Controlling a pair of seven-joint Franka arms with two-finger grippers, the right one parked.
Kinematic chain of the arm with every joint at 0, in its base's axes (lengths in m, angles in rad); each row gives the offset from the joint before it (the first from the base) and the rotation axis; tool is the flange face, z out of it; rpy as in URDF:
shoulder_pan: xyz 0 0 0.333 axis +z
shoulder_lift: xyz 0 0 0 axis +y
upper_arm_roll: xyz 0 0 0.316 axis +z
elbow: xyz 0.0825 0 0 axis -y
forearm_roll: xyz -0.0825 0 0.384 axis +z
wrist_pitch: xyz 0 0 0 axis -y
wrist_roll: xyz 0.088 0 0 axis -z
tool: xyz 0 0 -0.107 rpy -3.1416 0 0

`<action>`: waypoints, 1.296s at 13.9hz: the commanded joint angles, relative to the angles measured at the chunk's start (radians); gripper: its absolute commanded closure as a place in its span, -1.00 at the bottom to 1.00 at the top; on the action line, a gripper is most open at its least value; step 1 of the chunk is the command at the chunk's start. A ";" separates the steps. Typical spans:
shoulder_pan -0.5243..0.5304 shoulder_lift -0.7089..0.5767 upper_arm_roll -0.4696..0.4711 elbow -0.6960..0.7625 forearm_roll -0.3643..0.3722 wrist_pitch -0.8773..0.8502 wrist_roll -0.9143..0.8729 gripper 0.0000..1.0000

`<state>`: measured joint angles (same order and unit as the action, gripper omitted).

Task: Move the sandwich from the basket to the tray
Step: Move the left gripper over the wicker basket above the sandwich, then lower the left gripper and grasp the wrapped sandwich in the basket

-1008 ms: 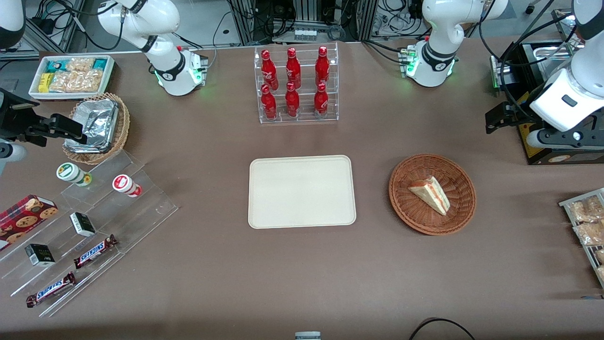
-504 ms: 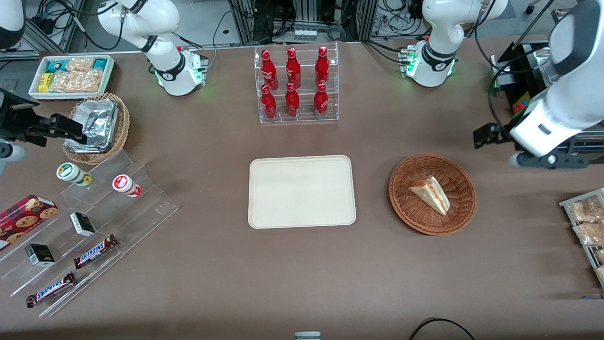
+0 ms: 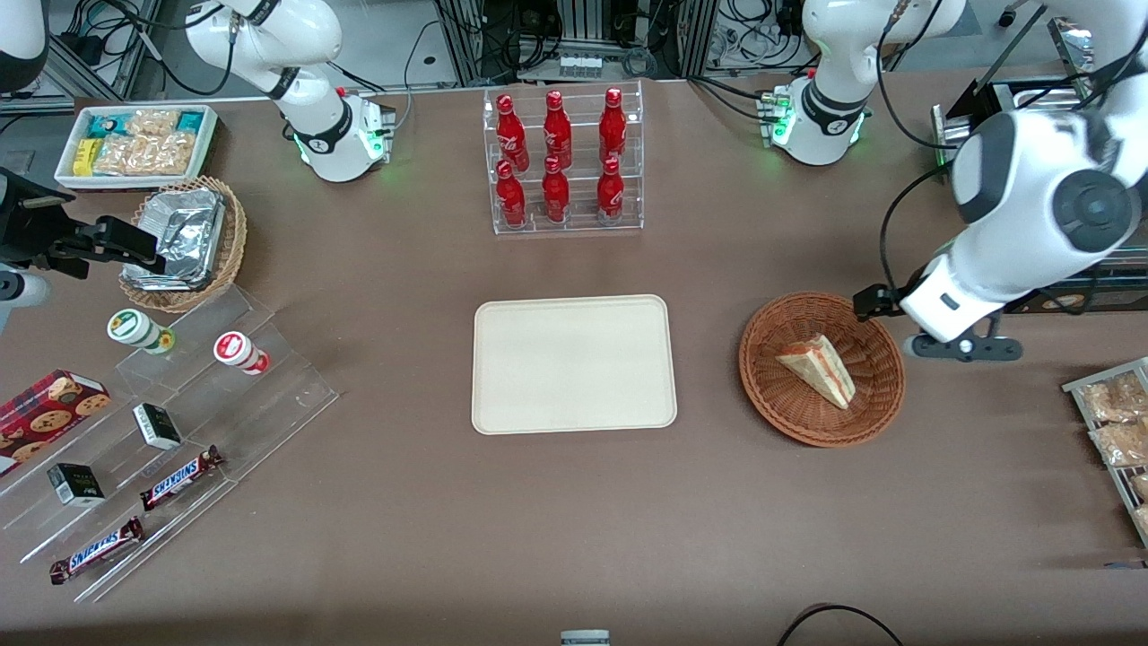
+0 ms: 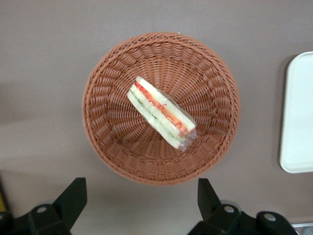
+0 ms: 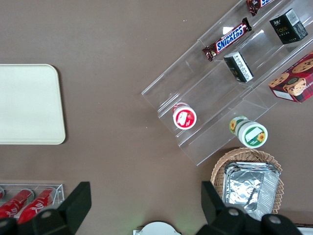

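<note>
Sandwich (image 3: 818, 368): lies on its side in the middle of the basket (image 3: 771, 395), wrapped in clear film, filling edge up; not yet touched.
Basket: stands on the table (image 3: 574, 520) toward the working arm's end, well apart from that edge.
Tray (image 3: 574, 363): bare, mid-table, near the basket and level with it.
End effector (image 4: 142, 205): spread wide and holding nothing; it hangs above the basket rim on the working-arm side, not yet over the sandwich.
Step in hand: approach for the pick, in my judgement.
How to do it well: centre over the wedge, turn the fingers (image 4: 73, 196) to close across its two bread faces, not along its length, and come straight down. Close gently, since soft bread will likely squash and the film may slip.
Surroundings: rack of red bottles (image 3: 560, 161) near the table's robot-side edge; snack packets (image 3: 1117, 422) at the working arm's end.
Obstructions: none between basket and tray; only the basket's raised rim needs clearing on lift-out.
</note>
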<state>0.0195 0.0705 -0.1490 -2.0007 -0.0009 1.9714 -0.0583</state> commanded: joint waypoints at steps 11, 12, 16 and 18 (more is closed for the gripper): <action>-0.093 0.041 -0.009 -0.222 -0.004 0.409 -0.725 -1.00; -0.102 0.057 -0.009 -0.222 -0.004 0.435 -0.791 -1.00; -0.102 0.071 -0.009 -0.222 -0.004 0.452 -0.986 -1.00; -0.102 0.089 -0.006 -0.220 -0.004 0.452 -1.084 -1.00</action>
<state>-0.0828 0.1512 -0.1566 -2.2205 -0.0016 2.4126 -1.0541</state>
